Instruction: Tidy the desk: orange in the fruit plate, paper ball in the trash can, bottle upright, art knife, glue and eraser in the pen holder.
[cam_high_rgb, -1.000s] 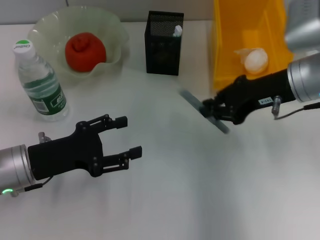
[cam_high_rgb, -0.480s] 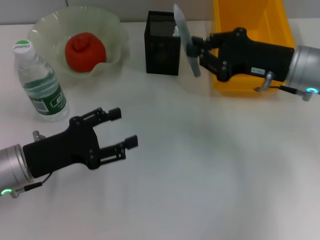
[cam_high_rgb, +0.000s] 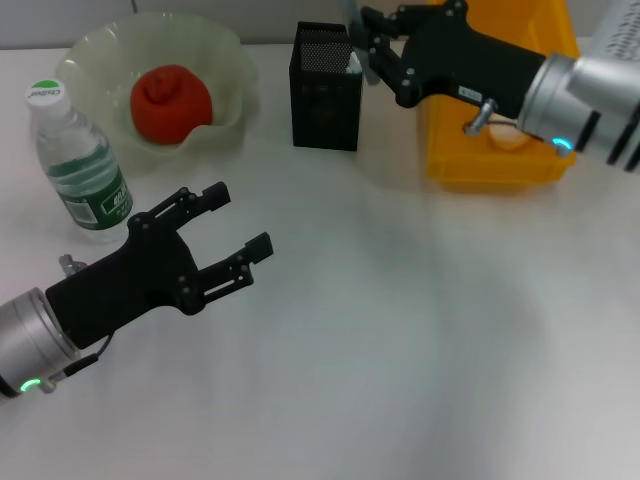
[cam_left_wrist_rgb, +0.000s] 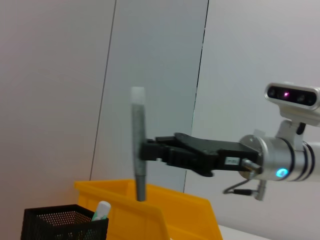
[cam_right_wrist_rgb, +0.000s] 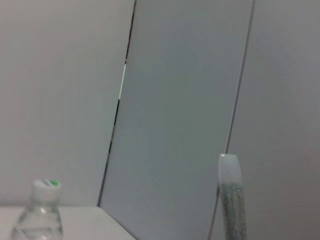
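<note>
My right gripper (cam_high_rgb: 366, 40) is shut on the grey art knife (cam_high_rgb: 351, 12) and holds it upright near the far right corner of the black mesh pen holder (cam_high_rgb: 327, 88). The left wrist view shows the knife (cam_left_wrist_rgb: 138, 150) vertical to the right of the holder (cam_left_wrist_rgb: 65, 223). A white glue tip (cam_high_rgb: 354, 63) sticks out of the holder. The orange (cam_high_rgb: 170, 101) lies in the fruit plate (cam_high_rgb: 90, 55). The bottle (cam_high_rgb: 80, 165) stands upright. The paper ball (cam_high_rgb: 508, 138) lies in the yellow trash can (cam_high_rgb: 500, 165), mostly hidden by my right arm. My left gripper (cam_high_rgb: 241, 217) is open and empty. The eraser is out of view.
The trash can stands directly right of the pen holder, under my right arm. The bottle stands close behind my left arm. The right wrist view shows the knife's tip (cam_right_wrist_rgb: 230, 200) and the bottle's cap (cam_right_wrist_rgb: 46, 186) before a grey wall.
My right gripper has carried the art knife from mid-table up and back to the pen holder, turning it upright. My left gripper has drifted slightly left and back, still open.
</note>
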